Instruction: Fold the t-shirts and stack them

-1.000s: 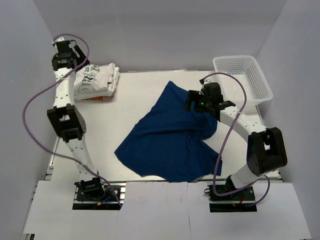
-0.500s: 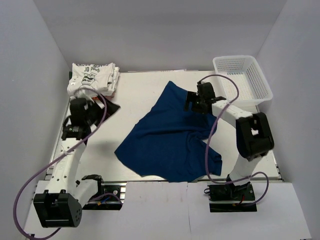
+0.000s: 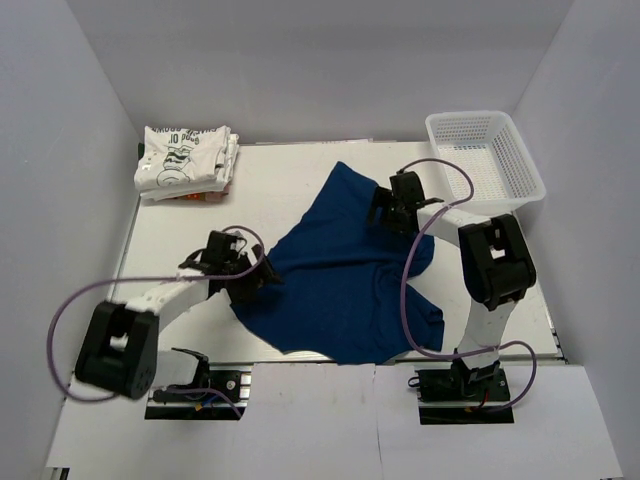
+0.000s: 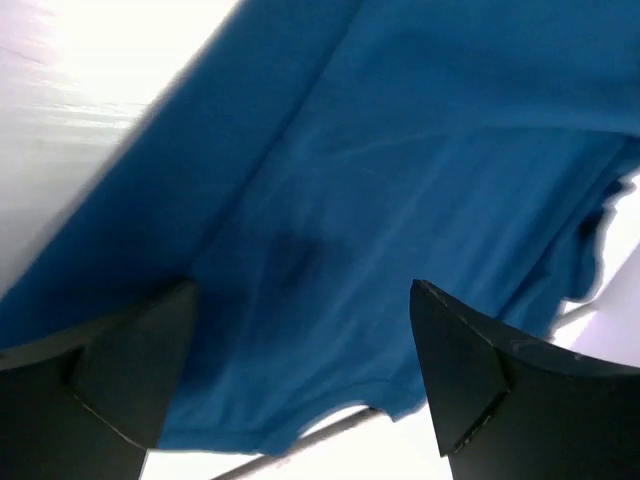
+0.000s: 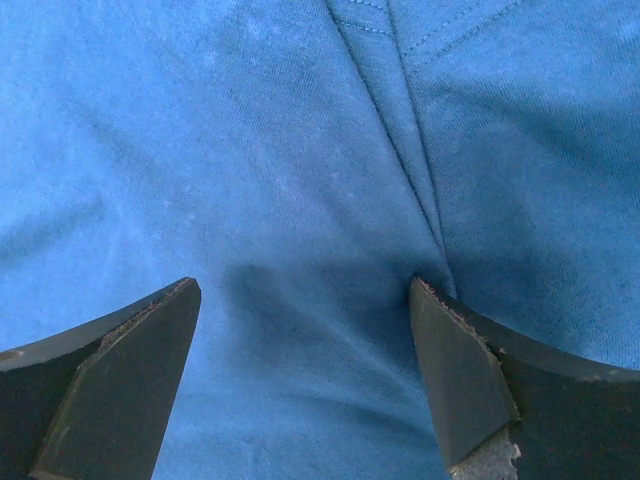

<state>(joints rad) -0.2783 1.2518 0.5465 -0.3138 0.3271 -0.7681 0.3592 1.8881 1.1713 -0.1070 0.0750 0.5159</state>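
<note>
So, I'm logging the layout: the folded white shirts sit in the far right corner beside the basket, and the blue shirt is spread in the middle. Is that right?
Not quite. The folded white shirts sit in the far left corner, well away from the basket, which is at the far right. The top external view shows this. The blue shirt is spread in the middle, as you said.

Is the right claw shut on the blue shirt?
No, the right claw is wide open, with the blue shirt showing loose between its tips.
</note>
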